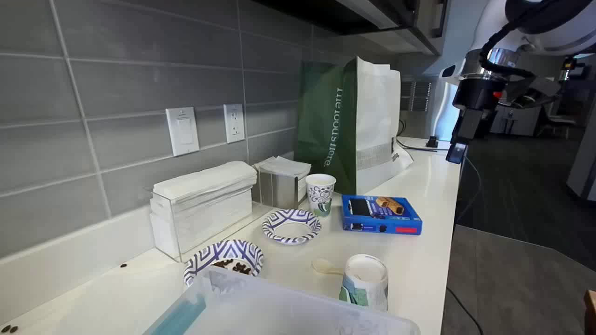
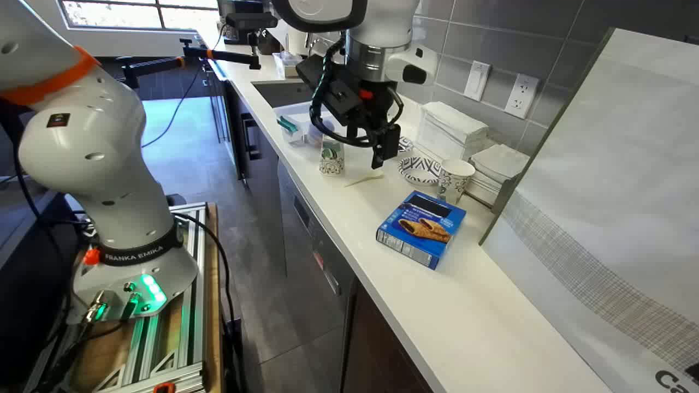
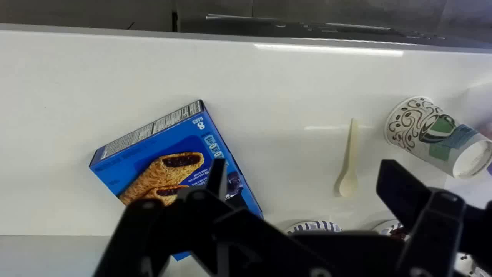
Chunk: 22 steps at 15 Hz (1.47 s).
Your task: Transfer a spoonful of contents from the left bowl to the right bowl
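Left bowl [image 1: 230, 250], spread hand [image 3: 303, 165] aloft

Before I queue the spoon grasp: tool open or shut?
Open: in the wrist view the tool has its fingers wide apart, and the spoon lies ungripped on the counter.

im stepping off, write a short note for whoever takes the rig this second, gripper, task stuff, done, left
Gripper: open, holding nothing, raised above the counter.
Spoon: lying on the counter, scoop end toward the bowls.
Left bowl: dark pieces inside; in an exterior view the plastic bin hides part of it.
Right bowl: beside the left one, no pieces visible inside.
Done: no sign of a transfer so far; spoon not in hand.
To do: grasp the spoon, scoop from the left bowl, tip it into the right bowl.
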{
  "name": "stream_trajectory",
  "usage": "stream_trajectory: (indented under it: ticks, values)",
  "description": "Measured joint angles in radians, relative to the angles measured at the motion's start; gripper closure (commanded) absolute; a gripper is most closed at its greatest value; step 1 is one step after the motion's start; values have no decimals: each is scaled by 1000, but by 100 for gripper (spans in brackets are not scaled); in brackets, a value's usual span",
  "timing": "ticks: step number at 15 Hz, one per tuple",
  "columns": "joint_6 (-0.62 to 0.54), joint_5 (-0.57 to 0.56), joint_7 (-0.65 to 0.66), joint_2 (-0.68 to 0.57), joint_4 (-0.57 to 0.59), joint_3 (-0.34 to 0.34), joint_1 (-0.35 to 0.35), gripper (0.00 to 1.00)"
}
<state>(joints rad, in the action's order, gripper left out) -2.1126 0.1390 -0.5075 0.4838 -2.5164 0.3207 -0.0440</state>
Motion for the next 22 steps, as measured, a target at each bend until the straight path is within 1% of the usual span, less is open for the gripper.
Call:
stream_trajectory:
  ticks: [17, 19, 22]
  values:
    - [0, 0, 0, 0, 0, -3, 3, 0]
    - [-10, 0, 8, 0, -1, -26, 12, 0]
    - [-76, 0, 76, -2, -12, -104, 12, 0]
